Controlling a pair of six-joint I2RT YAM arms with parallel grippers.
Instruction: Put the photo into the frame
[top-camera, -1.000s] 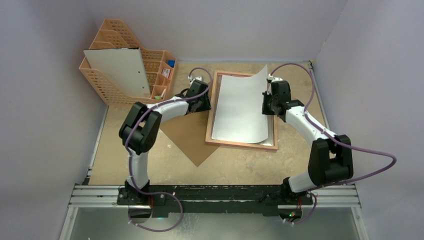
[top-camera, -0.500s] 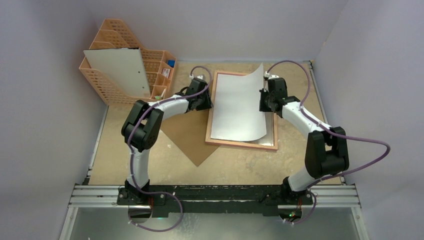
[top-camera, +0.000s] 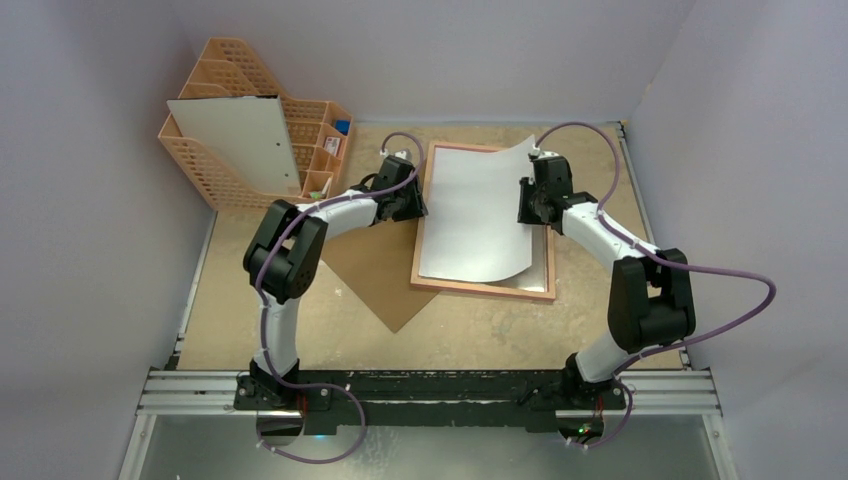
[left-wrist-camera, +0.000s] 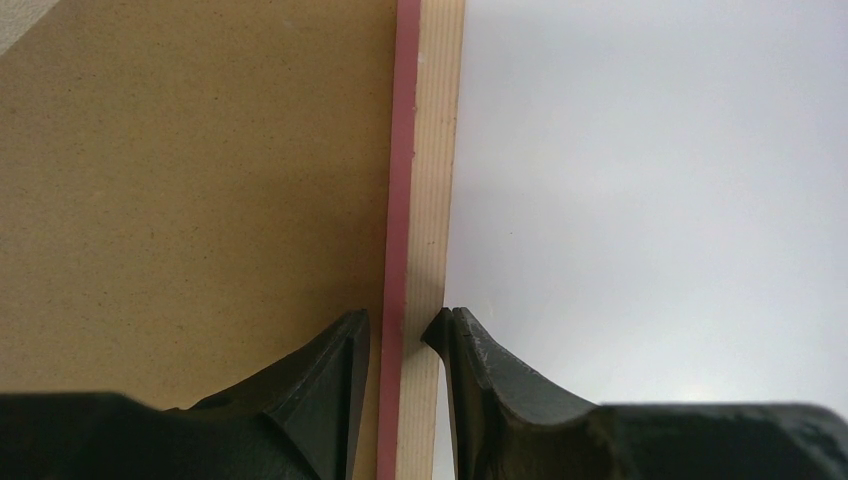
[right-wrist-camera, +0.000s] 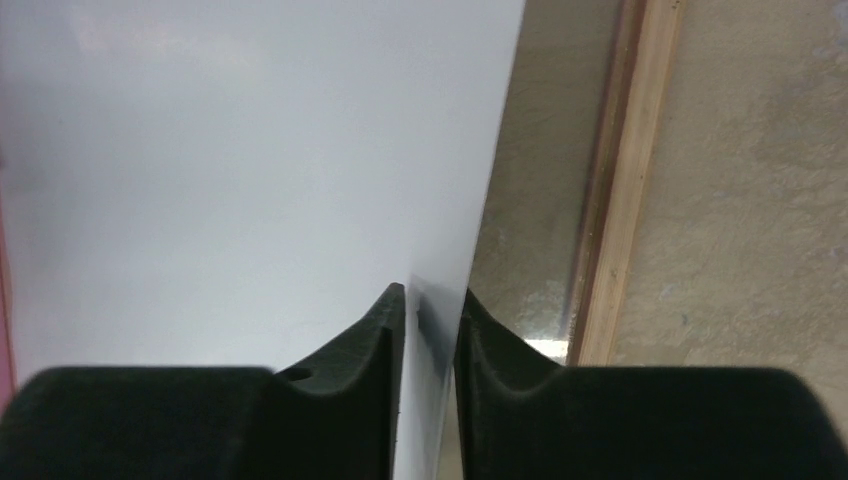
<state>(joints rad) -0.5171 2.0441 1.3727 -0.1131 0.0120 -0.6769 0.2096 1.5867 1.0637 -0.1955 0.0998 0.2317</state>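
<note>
Far left corner of my desk (top-camera: 480, 325): orange mesh file rack (top-camera: 190, 160), upright, with a white panel (top-camera: 240, 140) leaning across its front. Small blue item (top-camera: 342, 127) in its right-end compartment. Brown backing board (top-camera: 375, 275) lies flat, skewed, nearer me.

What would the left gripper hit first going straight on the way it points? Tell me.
The frame. In the wrist view its rail runs straight ahead between the left gripper's fingers, with the photo just right of that line. Whether the fingers touch the rail now is unclear.
</note>
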